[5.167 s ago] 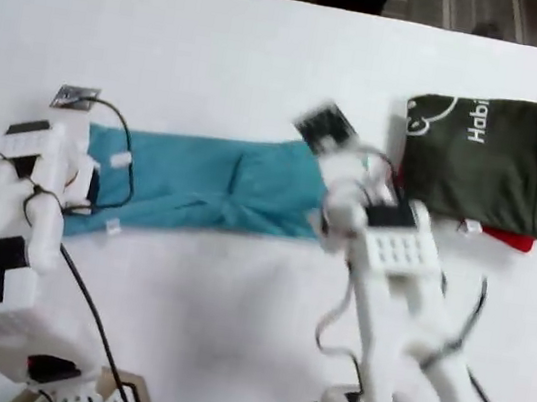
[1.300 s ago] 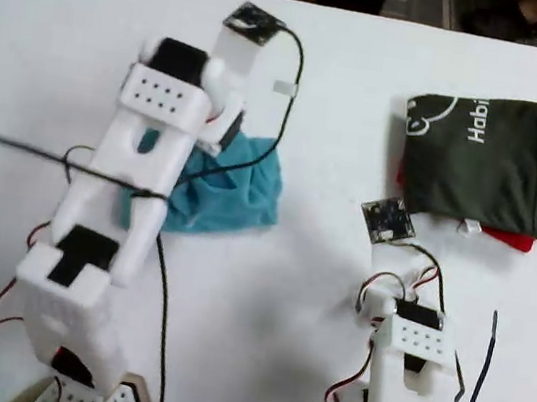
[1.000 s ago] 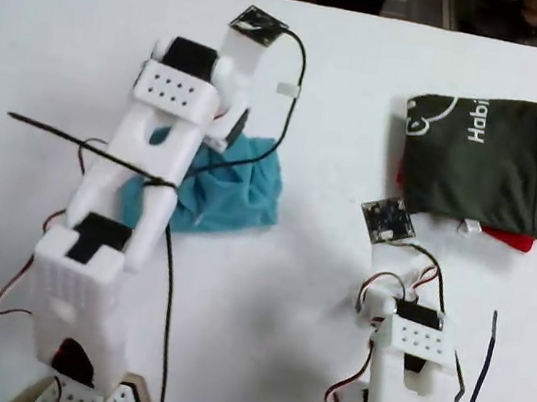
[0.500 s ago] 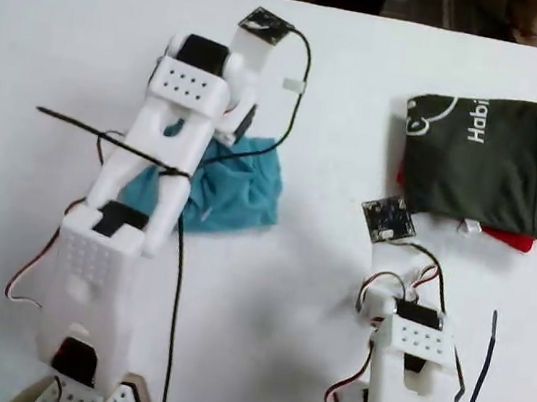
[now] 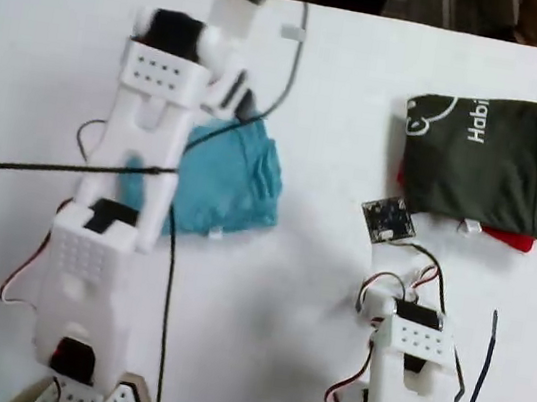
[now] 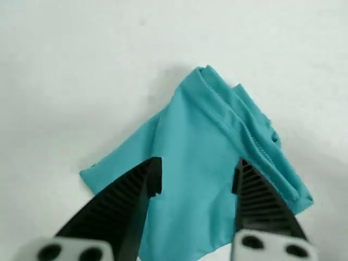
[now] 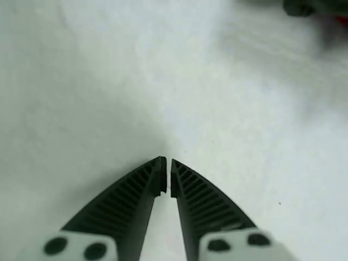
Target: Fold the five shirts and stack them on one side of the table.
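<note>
Shirt, teal (image 5: 236,181): folded to a compact bundle on the white table (image 5: 295,296), well apart from the stack, on the stack's left-arm side.

Left gripper (image 6: 197,168): fingers spread, poised over the middle of the bundle; no contact can be made out.

Right gripper (image 7: 168,163): fingers pressed together, holding nothing, over bare table near the stack's edge that faces the arms.

Step in hand, as judged: folding and straightening the teal bundle where it lies. To move it onto the stack afterwards, lower the jaws so they close on every layer beside the thick folded edge, not the top ply alone. Lift until the loose hem clears the table. Set the bundle squarely on the stack and release only once it rests.

Stack, serving as holder: dark green shirt (image 5: 487,158) on top, red shirt (image 5: 510,239) beneath, a strip of it showing. Anything further under cannot be told.
</note>
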